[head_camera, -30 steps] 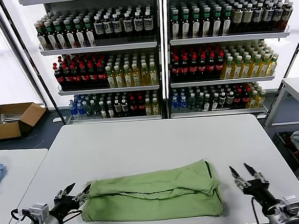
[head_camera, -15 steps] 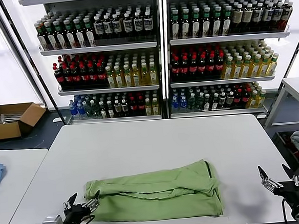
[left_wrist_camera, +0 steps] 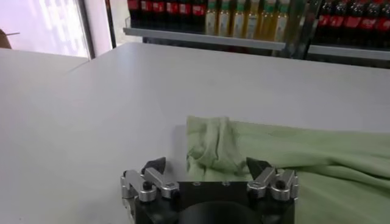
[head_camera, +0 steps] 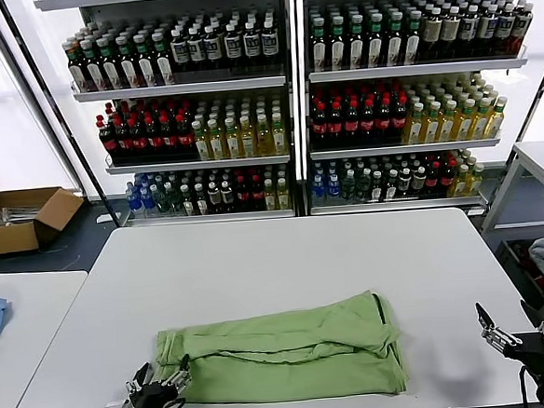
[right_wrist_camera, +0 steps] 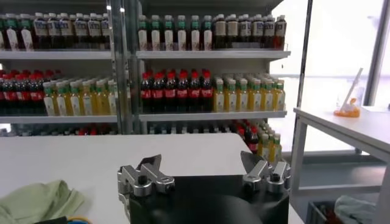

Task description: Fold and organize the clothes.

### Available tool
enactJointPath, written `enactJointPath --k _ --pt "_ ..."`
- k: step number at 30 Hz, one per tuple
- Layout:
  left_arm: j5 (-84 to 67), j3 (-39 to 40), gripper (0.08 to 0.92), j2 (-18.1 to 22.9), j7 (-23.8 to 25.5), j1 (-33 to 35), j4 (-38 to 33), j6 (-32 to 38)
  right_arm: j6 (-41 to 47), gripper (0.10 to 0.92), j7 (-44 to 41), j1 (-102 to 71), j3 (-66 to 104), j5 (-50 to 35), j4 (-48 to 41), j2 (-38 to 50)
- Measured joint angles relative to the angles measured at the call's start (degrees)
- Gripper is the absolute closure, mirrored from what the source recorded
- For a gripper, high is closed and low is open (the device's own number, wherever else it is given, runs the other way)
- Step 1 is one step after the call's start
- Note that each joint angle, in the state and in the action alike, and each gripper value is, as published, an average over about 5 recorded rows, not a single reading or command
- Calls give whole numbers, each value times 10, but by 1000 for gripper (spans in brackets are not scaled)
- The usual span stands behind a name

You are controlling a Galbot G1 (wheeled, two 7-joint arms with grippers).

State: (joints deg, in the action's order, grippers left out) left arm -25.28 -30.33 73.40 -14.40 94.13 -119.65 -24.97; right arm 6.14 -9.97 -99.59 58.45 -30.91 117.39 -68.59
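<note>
A white counter [head_camera: 257, 261] stands before shelves of bottles [head_camera: 293, 100]. At its near edge the left gripper [head_camera: 157, 388] and, over the near right corner, the right gripper [head_camera: 514, 329] gape wide, holding nothing. Between them lies the plain light green shirt [head_camera: 287, 352], folded into a wrinkled band along the near edge.

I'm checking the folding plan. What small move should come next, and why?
Probably bring the left tool forward onto the shirt end in front of it: the shirt lies as a long band on the table, both tools open and off it, the right tool just inside the table's edge.
</note>
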Motion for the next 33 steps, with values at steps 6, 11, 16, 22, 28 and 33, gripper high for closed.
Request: enactJointPath --k 6,11,16,22,28,33 --pt "16 7 406 4 11 8 5 11 -2 203 1 1 1 -1 4 -1" --pt "34 10 545 7 28 11 12 21 -4 203 1 0 1 -3 8 0" --pt "47 10 692 7 41 9 18 30 -6 203 1 -1 4 -7 12 1" --pt "49 -8 846 -4 54 1 24 36 -7 203 1 -2 5 -12 18 1" --pt "32 -69 907 -45 69 -19 34 38 -9 203 2 -2 1 -15 24 -2" --pt "12 -143 907 -101 93 -37 66 47 -9 203 5 0 -3 -18 29 -1"
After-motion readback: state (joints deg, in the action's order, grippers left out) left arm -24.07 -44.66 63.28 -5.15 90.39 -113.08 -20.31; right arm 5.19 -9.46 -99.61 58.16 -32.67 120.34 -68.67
